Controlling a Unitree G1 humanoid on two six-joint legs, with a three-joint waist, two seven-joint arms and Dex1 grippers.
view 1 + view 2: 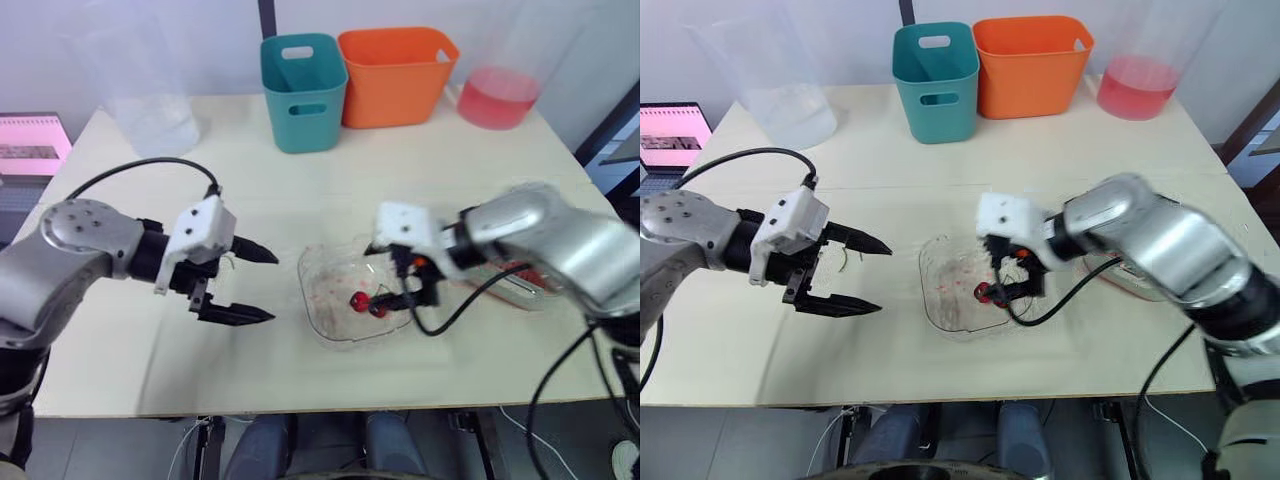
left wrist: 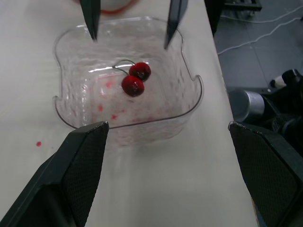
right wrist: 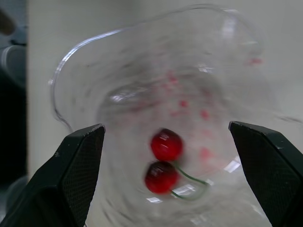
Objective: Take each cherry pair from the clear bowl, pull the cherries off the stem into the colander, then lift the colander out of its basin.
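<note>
The left arm (image 1: 70,250) comes in from the left side and lies low and flat. Its wrist is straight. The left gripper (image 1: 272,287) points across toward the right, and its two black fingers are spread wide apart. The right arm (image 1: 560,240) reaches in from the right side and bends inward. The right gripper (image 2: 130,41) tips down, and its fingers are apart too.

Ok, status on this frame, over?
Left gripper open, beside the clear plastic bowl. Right gripper open, over the bowl. Red cherry pair on its stem lies in the bowl, ungripped. Nothing blocking the bowl.
</note>
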